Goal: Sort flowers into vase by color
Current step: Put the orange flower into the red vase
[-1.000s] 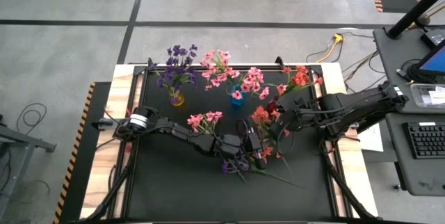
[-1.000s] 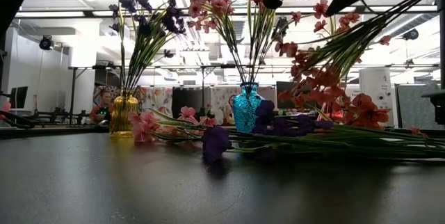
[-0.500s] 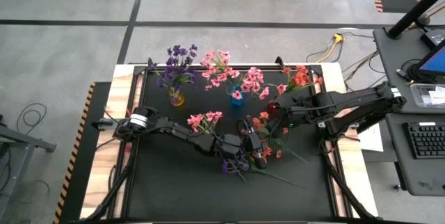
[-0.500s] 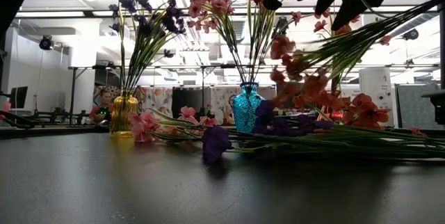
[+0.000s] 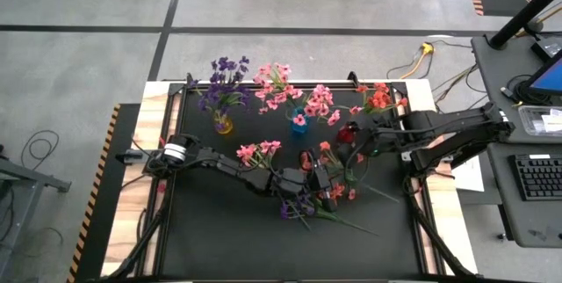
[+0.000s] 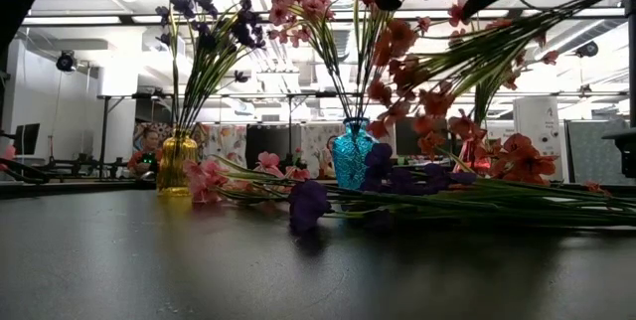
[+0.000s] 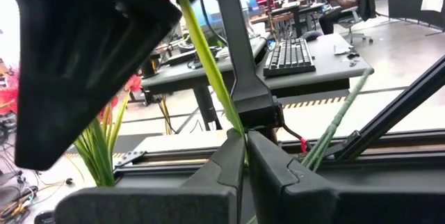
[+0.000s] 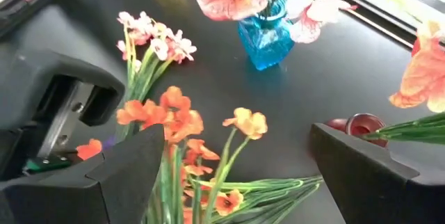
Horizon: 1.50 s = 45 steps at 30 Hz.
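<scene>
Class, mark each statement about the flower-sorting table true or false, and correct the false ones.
1. The yellow vase holds purple flowers. True.
2. The blue vase holds coral-red flowers. False: it holds pink flowers.
3. A red vase stands on the table. True.
4. No flowers lie on the black mat. False: pink, purple and coral sprigs lie there.
5. The left gripper has its fingers shut on a green stem. True.
</scene>
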Available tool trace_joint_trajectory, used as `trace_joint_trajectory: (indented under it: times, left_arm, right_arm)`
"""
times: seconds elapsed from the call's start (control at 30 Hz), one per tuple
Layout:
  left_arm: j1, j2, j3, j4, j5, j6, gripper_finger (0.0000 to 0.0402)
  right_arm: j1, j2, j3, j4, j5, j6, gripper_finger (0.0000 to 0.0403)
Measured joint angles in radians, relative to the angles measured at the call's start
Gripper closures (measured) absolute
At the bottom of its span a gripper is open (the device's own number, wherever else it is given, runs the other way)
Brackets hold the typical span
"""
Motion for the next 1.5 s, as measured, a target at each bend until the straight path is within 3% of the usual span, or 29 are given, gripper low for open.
trace_joint_trajectory:
  times: [0.5, 0.77, 1.03, 1.33, 1.5]
  left_arm:
    - [-0.019, -0.008, 0.000, -0.014, 0.020, 0.081, 0.0402]
    - [-0.017, -0.008, 0.000, -0.018, 0.018, 0.081, 0.0402]
    - [-0.041, -0.026, 0.000, -0.039, -0.137, 0.103, 0.0400]
    - [-0.061, -0.056, 0.000, -0.068, -0.144, 0.059, 0.0341]
    - [-0.069, -0.061, 0.000, -0.068, -0.204, 0.053, 0.0297]
  right_arm:
    - [0.000, 0.000, 0.004, 0.120, 0.116, 0.061, 0.0051]
    - [0.000, 0.000, 0.004, 0.228, 0.122, 0.004, 0.0051]
    - [0.000, 0.000, 0.007, 0.214, 0.110, -0.052, 0.0051]
    - [0.000, 0.000, 0.007, 0.154, 0.110, -0.055, 0.0051]
    - [0.000, 0.000, 0.007, 0.152, 0.110, -0.071, 0.0051]
